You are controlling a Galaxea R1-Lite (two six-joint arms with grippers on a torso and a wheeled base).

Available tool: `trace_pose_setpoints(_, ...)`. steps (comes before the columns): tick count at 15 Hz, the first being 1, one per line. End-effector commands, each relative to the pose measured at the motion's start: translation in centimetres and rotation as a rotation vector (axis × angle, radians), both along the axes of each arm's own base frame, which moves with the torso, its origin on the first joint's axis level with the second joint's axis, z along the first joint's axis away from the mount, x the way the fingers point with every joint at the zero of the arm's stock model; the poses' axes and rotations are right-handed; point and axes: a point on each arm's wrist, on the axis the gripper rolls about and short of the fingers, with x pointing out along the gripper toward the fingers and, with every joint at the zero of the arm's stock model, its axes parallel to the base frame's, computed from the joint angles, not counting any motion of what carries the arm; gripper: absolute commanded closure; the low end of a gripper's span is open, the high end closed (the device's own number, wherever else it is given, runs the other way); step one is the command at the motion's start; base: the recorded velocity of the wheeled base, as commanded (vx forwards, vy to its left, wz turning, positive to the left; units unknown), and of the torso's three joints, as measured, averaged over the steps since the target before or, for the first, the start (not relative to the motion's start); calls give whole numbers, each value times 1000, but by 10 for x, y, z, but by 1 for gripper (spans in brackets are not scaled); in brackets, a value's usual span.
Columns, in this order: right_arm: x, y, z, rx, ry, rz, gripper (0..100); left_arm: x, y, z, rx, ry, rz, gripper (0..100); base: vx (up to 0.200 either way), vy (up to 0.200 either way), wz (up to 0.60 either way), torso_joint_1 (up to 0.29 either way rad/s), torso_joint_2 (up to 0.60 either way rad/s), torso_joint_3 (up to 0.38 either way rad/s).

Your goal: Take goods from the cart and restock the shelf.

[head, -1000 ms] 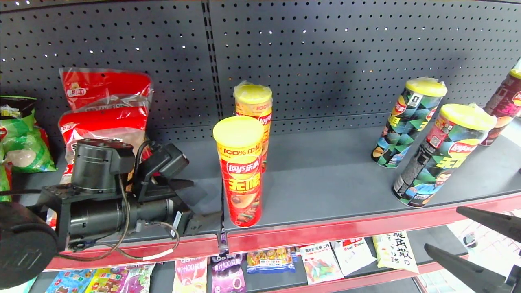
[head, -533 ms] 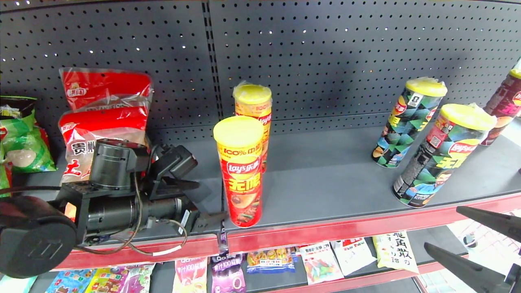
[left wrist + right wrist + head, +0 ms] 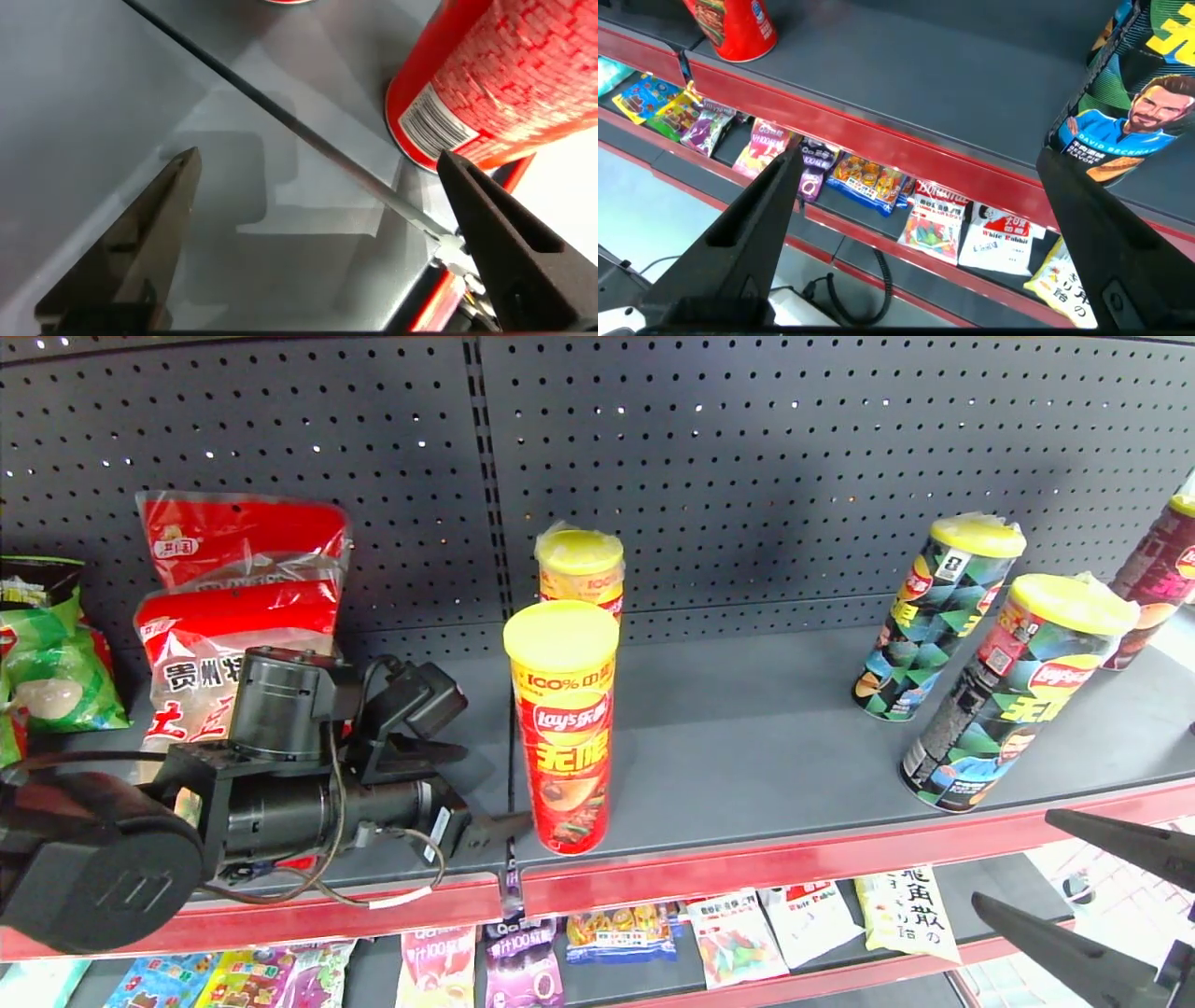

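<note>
A tall red chip can [image 3: 561, 728] is standing upright near the front of the grey shelf [image 3: 747, 737], just inside its red edge. It is showing a flat yellow lid, a yellow band under the lid and a red body with a chip picture low down. The left wrist view is showing a barcode near the base of the can [image 3: 486, 75]. The left gripper [image 3: 495, 786] is lying low over the shelf at 9 o'clock of this can with its jaws spread wide and holding nothing. In the left wrist view this gripper [image 3: 313, 177] is framing bare shelf, and 1 fingertip [image 3: 448, 168] is sitting just beside the can's base; contact cannot be told. A 2nd red and yellow can [image 3: 580, 565] is standing at 12 o'clock, close behind the 1st. 2 dark patterned cans [image 3: 1022, 691] are standing well apart at 3 o'clock, and red snack bags [image 3: 238, 588] are leaning on the pegboard at 10 o'clock. The right gripper [image 3: 1013, 859] is hanging at 4 o'clock, in front of the lower shelf's packets [image 3: 728, 933]. Its jaws [image 3: 915, 159] are also spread and gripping nothing.
</note>
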Motion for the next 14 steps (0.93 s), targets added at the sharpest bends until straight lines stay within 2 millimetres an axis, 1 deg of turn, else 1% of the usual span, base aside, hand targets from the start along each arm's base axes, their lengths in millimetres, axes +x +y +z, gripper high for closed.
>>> trace_pose_setpoints(1,1,0,0,-2,3,0,0,2,-1,-1,1,4,-1,0,0,0,0,0,0,0)
trace_pose_setpoints(5,1,0,0,-2,3,0,0,9,-5,0,2,-7,4,0,0,0,0,0,0,0)
trace_pose_setpoints(14,1,0,-1,-3,5,-1,0,8,-4,-1,3,-4,8,0,0,0,0,0,0,0)
